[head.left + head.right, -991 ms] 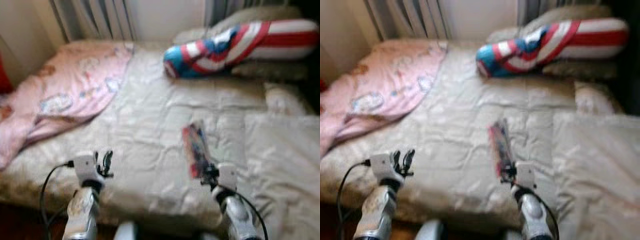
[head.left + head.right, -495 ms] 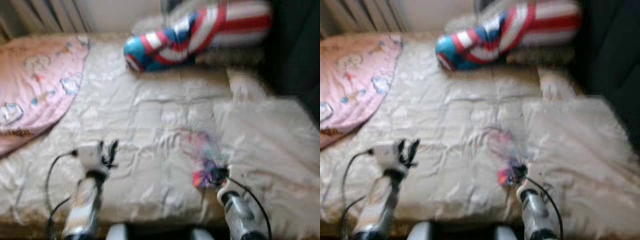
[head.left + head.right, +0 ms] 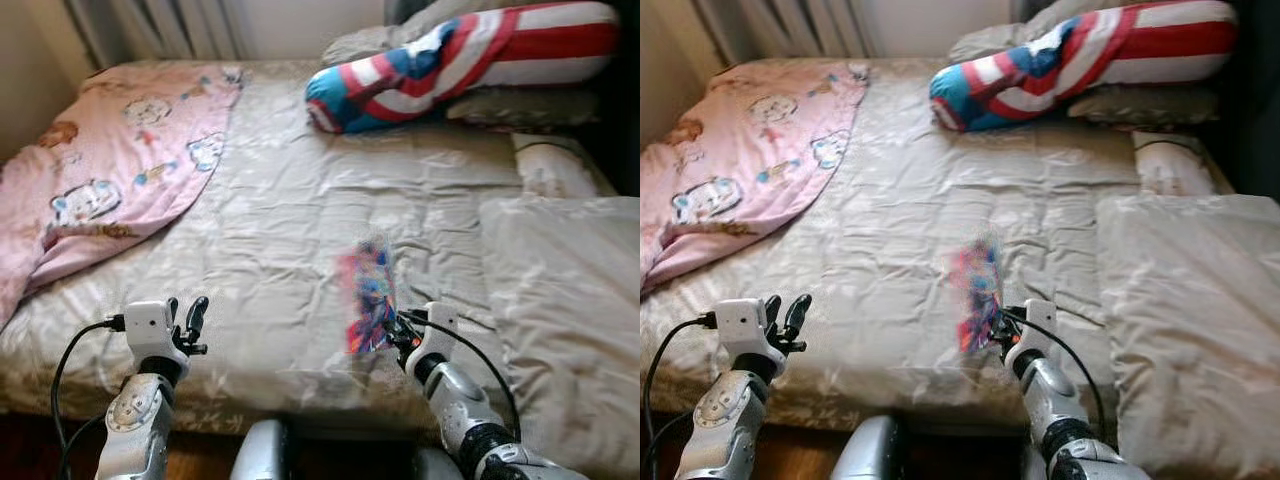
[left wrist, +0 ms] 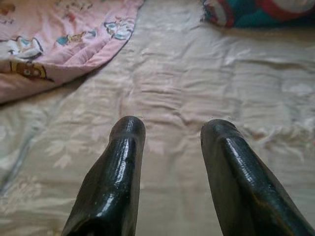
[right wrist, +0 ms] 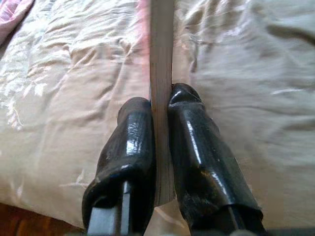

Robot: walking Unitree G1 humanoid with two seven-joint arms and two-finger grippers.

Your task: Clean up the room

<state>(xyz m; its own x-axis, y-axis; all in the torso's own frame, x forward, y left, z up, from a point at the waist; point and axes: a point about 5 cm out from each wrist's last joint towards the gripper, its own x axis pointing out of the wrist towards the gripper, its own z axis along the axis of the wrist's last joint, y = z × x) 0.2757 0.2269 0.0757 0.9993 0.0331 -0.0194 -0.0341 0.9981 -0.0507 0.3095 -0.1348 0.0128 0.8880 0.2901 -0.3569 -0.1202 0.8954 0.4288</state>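
A thin book with a bright, many-coloured cover [image 3: 368, 295] stands on edge above the beige quilt [image 3: 290, 200], blurred. My right gripper [image 3: 400, 335] is shut on its lower end; the right wrist view has both black fingers [image 5: 133, 128] pressed against the book's pale page edge [image 5: 161, 49]. Over the front left part of the bed my left gripper [image 3: 185, 310] hovers open, with nothing between its fingers [image 4: 125, 147].
A pink cartoon-print blanket [image 3: 110, 190] covers the bed's left side. A long pillow striped red, white and blue [image 3: 450, 60] lies along the head. A large grey pillow [image 3: 560, 300] lies on the right, a small pale one [image 3: 545, 170] behind it. Curtains [image 3: 150, 25] hang behind.
The head camera has swung right and then back left, so the whole scene shifted. The right gripper keeps its hold on the book, which now stands lower than before.
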